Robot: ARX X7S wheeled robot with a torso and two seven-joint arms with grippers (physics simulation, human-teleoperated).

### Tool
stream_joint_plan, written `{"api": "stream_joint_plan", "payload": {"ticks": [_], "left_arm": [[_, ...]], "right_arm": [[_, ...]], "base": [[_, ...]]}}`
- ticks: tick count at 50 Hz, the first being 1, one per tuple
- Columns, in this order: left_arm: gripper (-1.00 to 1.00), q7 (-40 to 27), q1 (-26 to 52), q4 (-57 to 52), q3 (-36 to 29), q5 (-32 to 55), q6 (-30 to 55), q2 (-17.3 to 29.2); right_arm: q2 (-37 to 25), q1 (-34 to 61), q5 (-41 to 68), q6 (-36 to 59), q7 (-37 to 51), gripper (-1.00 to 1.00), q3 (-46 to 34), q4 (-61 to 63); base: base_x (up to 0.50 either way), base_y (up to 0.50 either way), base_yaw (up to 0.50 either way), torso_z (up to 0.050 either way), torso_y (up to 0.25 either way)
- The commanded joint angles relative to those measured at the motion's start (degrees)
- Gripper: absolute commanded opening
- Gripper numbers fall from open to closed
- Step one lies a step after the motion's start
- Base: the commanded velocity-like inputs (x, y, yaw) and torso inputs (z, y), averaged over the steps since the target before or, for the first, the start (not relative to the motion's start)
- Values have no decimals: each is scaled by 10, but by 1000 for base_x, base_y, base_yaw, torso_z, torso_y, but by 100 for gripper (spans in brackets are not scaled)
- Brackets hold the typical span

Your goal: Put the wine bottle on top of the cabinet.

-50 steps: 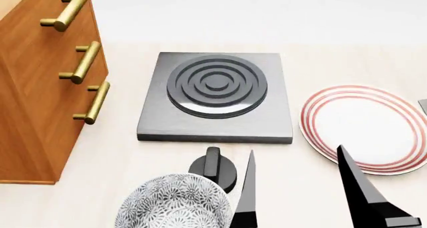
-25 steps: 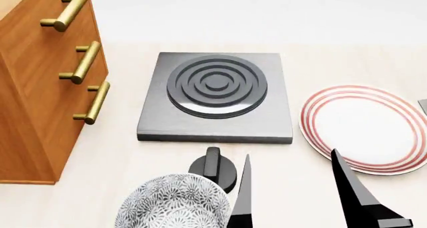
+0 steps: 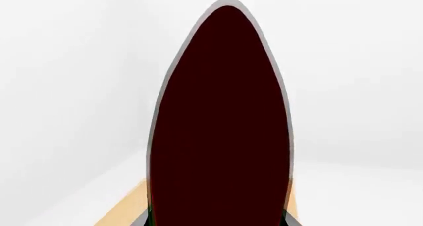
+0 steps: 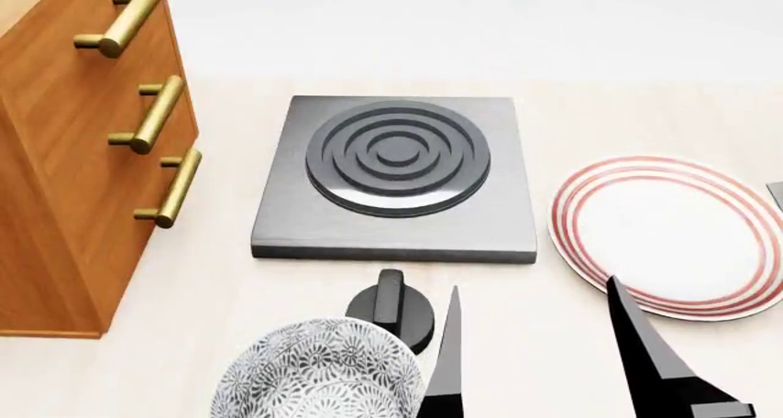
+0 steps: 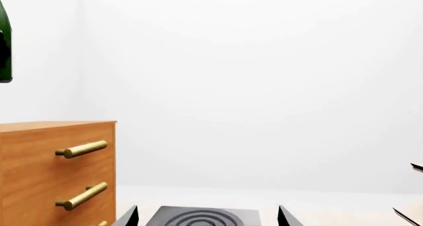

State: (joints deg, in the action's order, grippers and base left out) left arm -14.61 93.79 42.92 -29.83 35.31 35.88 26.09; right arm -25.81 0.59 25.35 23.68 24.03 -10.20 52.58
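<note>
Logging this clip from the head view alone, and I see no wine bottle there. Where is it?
Observer: The right wrist view catches the wine bottle, green glass at the picture's edge, higher than the cabinet top.
Operator: Standing on the cabinet?
Observer: No; white wall shows between the glass and the cabinet top.
Operator: What holds it?
Observer: Its dark body fills the left wrist view, so likely the left arm.

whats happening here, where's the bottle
The left arm has the wine bottle raised: it fills the left wrist view, and the right wrist view shows its green glass hanging above the cabinet top, not set down. The right gripper is open and empty, low over the table near the patterned bowl.
</note>
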Motion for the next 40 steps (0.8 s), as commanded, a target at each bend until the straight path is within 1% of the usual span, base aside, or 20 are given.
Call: {"api": "stream_joint_plan", "payload": {"ticks": [1, 15, 27, 40], "left_arm": [[-100, 10, -9, -5, 29, 27, -3, -6], [-100, 23, -16, 9, 25, 33, 5, -16], [-100, 26, -28, -1, 25, 41, 16, -16], [-100, 22, -59, -13, 27, 46, 14, -13]], "right_arm": [[9, 4, -15, -8, -4, 100, 8, -23], [6, 7, -11, -7, -1, 100, 8, -23], [4, 8, -10, -7, 3, 100, 6, -22], [2, 8, -10, -9, 6, 100, 2, -22]], "base": [[0, 0, 0, 0, 0], [0, 0, 0, 1, 1], [0, 0, 0, 0, 1], [0, 0, 0, 0, 2]]}}
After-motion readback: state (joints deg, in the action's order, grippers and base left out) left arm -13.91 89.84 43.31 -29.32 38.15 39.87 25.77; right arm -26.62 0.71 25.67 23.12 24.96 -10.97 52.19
